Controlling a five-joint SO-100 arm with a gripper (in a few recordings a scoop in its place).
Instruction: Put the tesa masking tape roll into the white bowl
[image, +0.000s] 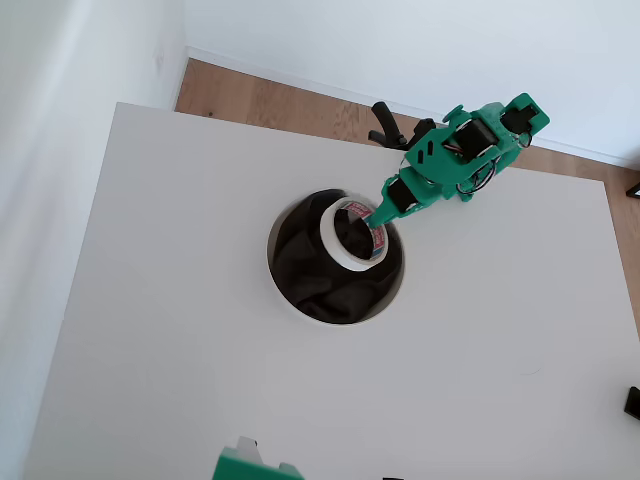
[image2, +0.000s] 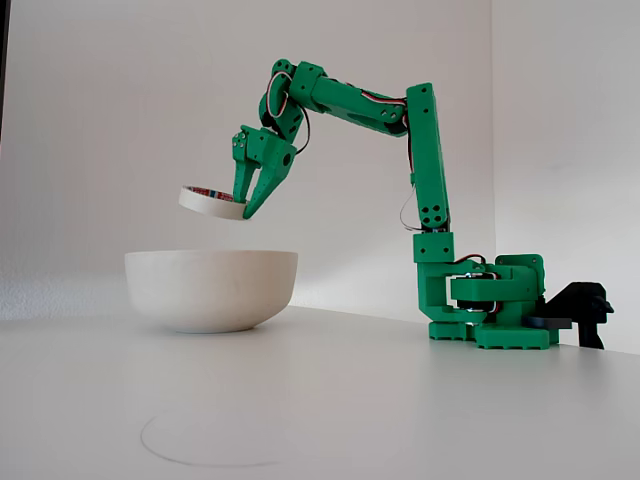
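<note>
in the fixed view your bowl (image2: 211, 289) sits left on the table (image2: 400, 400). the tape (image2: 212, 202) hangs in the air above it, near level, clear of the rim. your gripper (image2: 246, 205) is pinched on the tape's right edge. from overhead, the tape (image: 340, 245) lies over the bowl's (image: 290, 300) dark cloth (image: 320, 285), gripper (image: 372, 220) at its right side.
</note>
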